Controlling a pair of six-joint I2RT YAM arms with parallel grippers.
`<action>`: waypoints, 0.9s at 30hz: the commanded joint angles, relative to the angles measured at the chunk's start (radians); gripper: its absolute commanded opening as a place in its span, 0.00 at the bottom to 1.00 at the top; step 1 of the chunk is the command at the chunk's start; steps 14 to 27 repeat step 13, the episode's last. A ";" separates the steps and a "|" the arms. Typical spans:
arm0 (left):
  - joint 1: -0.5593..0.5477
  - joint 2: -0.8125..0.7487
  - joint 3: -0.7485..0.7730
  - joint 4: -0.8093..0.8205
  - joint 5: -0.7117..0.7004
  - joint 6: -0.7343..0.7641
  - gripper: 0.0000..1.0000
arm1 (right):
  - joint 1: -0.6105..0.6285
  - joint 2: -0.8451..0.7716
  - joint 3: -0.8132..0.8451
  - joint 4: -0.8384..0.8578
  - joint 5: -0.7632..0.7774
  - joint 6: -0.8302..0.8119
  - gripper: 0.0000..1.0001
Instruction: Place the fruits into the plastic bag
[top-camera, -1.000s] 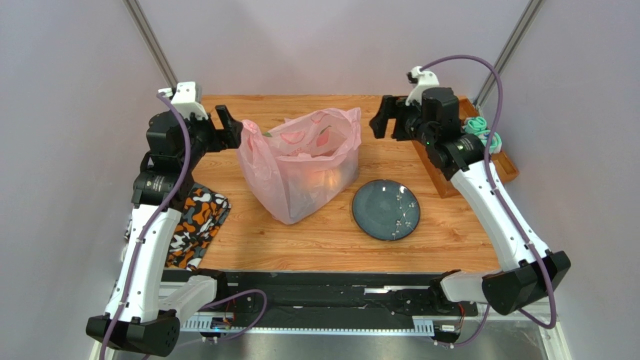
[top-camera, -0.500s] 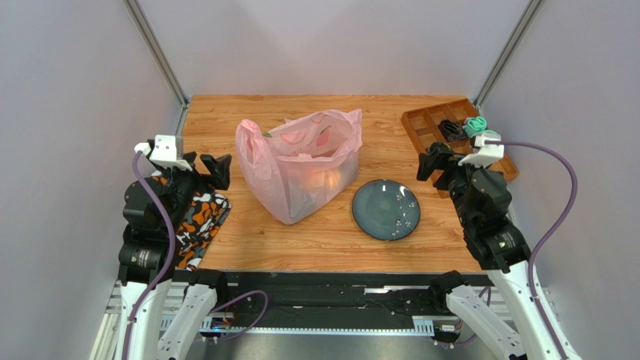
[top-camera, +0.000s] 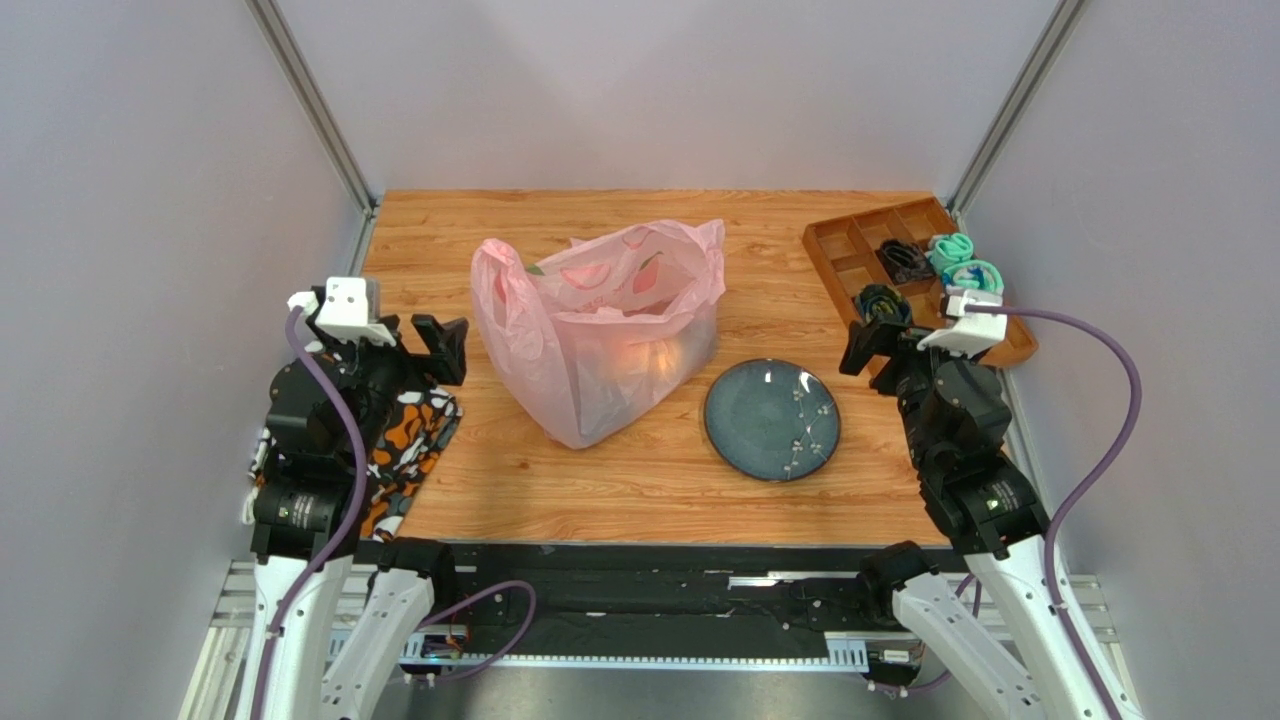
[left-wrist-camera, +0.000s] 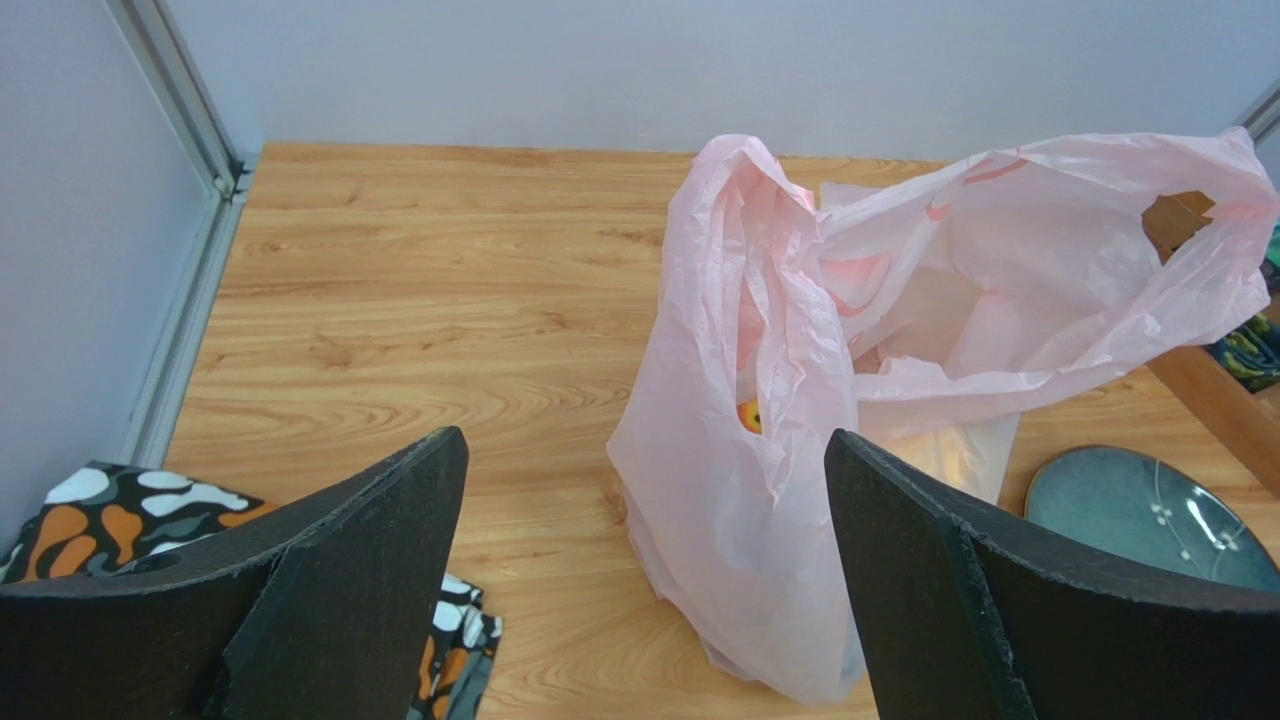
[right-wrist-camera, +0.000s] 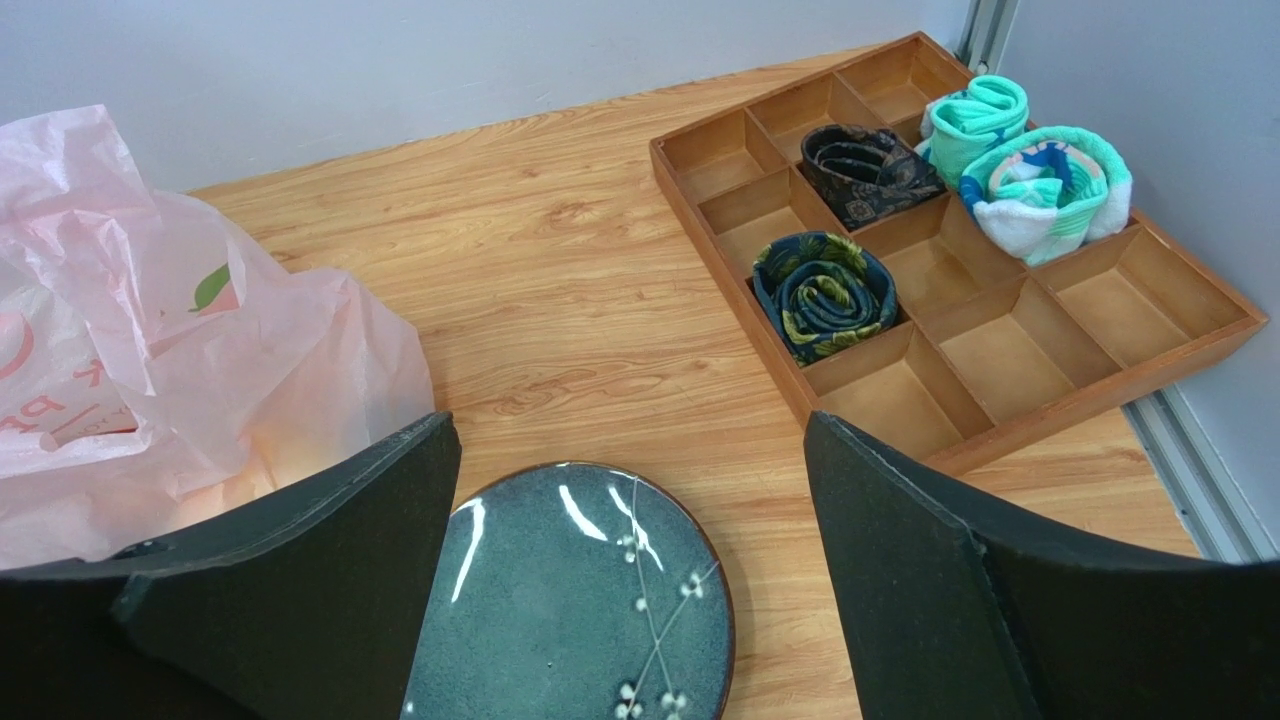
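The wooden table (top-camera: 451, 240) carries the pink plastic bag (top-camera: 601, 338), standing open-mouthed at its middle. Right of the bag and farther back sits a divided wooden tray (top-camera: 834, 240). A dark blue-green plate (top-camera: 771, 420) lies just right of the bag, and a patterned cloth (top-camera: 398, 443) lies to its left. The left gripper (top-camera: 436, 342) hovers left of the bag, jaws spread wide and empty. The right gripper (top-camera: 864, 342), beyond the plate, is spread and empty too. The fruits (top-camera: 654, 357) glow orange through the bag's wall.
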 joint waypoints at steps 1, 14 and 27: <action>0.003 -0.018 -0.012 0.047 0.006 0.001 0.98 | 0.002 0.006 0.008 0.056 0.018 -0.014 0.89; 0.003 -0.034 -0.022 0.053 0.006 0.004 0.98 | 0.000 0.007 0.005 0.059 0.024 -0.014 0.89; 0.003 -0.034 -0.022 0.053 0.006 0.004 0.98 | 0.000 0.007 0.005 0.059 0.024 -0.014 0.89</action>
